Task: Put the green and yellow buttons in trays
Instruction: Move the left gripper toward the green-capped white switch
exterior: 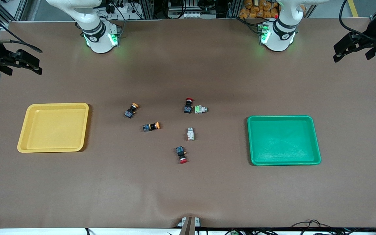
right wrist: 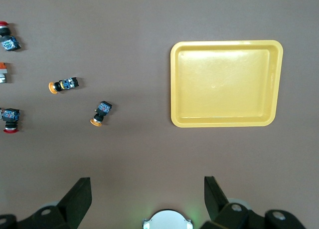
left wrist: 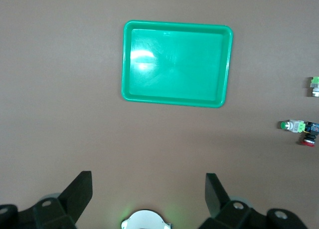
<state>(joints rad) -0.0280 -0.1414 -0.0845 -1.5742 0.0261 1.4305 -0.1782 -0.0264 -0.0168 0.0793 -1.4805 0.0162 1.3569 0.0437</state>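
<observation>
The yellow tray [exterior: 54,127] lies empty toward the right arm's end, the green tray [exterior: 284,140] empty toward the left arm's end. Between them lie two yellow-capped buttons [exterior: 131,110] [exterior: 151,126], a grey-white button with a green face [exterior: 200,109] and a grey-white button [exterior: 190,133] with one green and one orange-red side. My right gripper [exterior: 39,67] is open and empty, held high over the table's right-arm end; its wrist view shows the yellow tray [right wrist: 227,83] and the yellow-capped buttons [right wrist: 64,84] [right wrist: 101,113]. My left gripper [exterior: 335,54] is open and empty, high over the left-arm end, with the green tray [left wrist: 177,64] below it.
Two red-capped black-and-blue switches lie among the buttons: one [exterior: 188,105] touching the green-faced button, one [exterior: 181,154] nearest the front camera. The arm bases [exterior: 100,39] [exterior: 277,36] stand along the table's edge farthest from the front camera.
</observation>
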